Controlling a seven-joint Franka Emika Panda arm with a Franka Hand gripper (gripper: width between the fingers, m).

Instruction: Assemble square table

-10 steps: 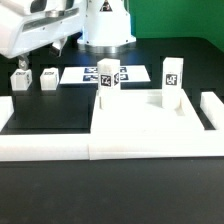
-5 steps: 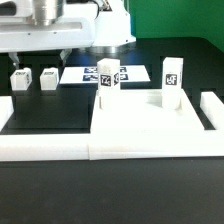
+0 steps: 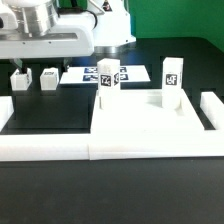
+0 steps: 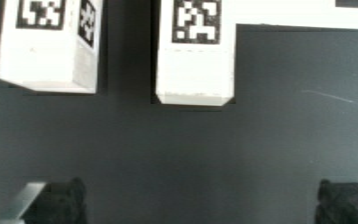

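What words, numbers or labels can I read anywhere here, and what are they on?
No readable words, numbers or brands anywhere.
Small white table legs: black-and-white square code patterns only, no letters.
Flat white marker board: the same kind of patterns, too small to make out.

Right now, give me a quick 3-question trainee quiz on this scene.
1. True or false: the gripper is shut on a part.
2. How many upright legs stand on the square tabletop? A) none B) two C) four
3. Fill in: the two loose legs sit off the tabletop, toward the exterior view's ____.

Key
1. False. The jaws stand open and hold nothing.
2. B.
3. Left.
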